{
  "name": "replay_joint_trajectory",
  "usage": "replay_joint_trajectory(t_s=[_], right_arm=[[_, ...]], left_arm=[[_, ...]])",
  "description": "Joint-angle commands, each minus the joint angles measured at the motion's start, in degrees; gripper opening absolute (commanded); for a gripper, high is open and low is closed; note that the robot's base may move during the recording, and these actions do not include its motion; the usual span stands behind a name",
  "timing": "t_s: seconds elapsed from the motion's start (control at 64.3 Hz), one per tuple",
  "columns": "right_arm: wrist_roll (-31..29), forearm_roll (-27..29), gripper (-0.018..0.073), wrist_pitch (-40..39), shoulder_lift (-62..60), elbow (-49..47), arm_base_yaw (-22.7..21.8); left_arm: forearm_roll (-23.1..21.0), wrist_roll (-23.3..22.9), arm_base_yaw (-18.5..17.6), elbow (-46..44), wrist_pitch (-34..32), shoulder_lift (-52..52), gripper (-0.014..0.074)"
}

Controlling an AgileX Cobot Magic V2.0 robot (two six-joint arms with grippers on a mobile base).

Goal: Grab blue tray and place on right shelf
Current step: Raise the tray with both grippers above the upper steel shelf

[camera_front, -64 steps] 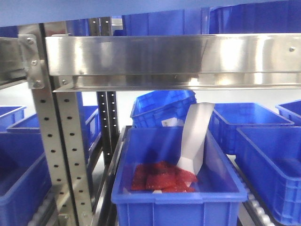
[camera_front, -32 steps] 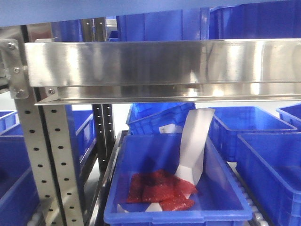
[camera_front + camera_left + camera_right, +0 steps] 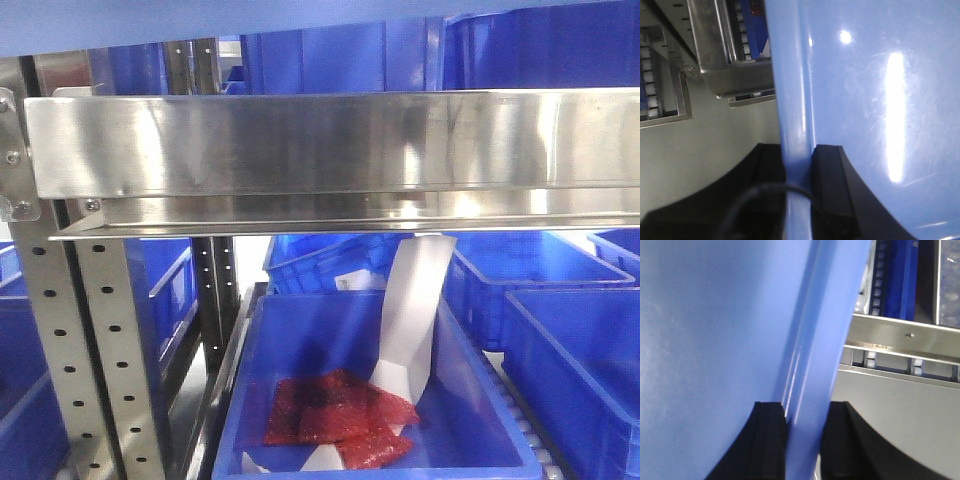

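Observation:
The blue tray (image 3: 200, 20) shows as a pale blue band along the top edge of the front view, above the steel lip of the right shelf (image 3: 330, 140). In the left wrist view the tray (image 3: 865, 100) fills the right side, and my left gripper (image 3: 799, 150) is shut on its rim, one black finger on each side. In the right wrist view the tray (image 3: 715, 330) fills the left side, and my right gripper (image 3: 806, 407) is shut on the opposite rim. Both arms are out of the front view.
Under the steel lip stands a deep dark-blue bin (image 3: 470, 400) holding red packets (image 3: 335, 415) and a white paper strip (image 3: 410, 320). More dark-blue bins (image 3: 560, 330) stand around it and on the level above. A grey perforated upright (image 3: 100, 350) rises at the left.
In the front view the shelf lip has slid left and downward and looks larger. The bin with red packets sits lower in the picture. The tray band stays at the top.

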Motion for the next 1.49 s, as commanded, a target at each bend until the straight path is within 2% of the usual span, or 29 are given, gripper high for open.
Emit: replay_joint_trajectory(t_s=[0.0, 1.276, 1.478], right_arm=[[-1.82, -2.93, 0.0057, -2.37, -1.78, -1.43, -0.25], [-1.82, -2.89, 0.0057, -3.56, -1.78, -1.82, -0.25], [-2.26, -3.14, 0.0057, -2.99, -1.48, -5.15, -1.56]], left_arm=[[0.42, 1.85, -0.48, -1.23, 5.89, -1.67, -0.0048], [0.42, 1.85, -0.48, -1.23, 4.51, -1.67, -0.0048], [0.42, 1.85, -0.48, -7.74, 1.62, 0.67, -0.0048]])
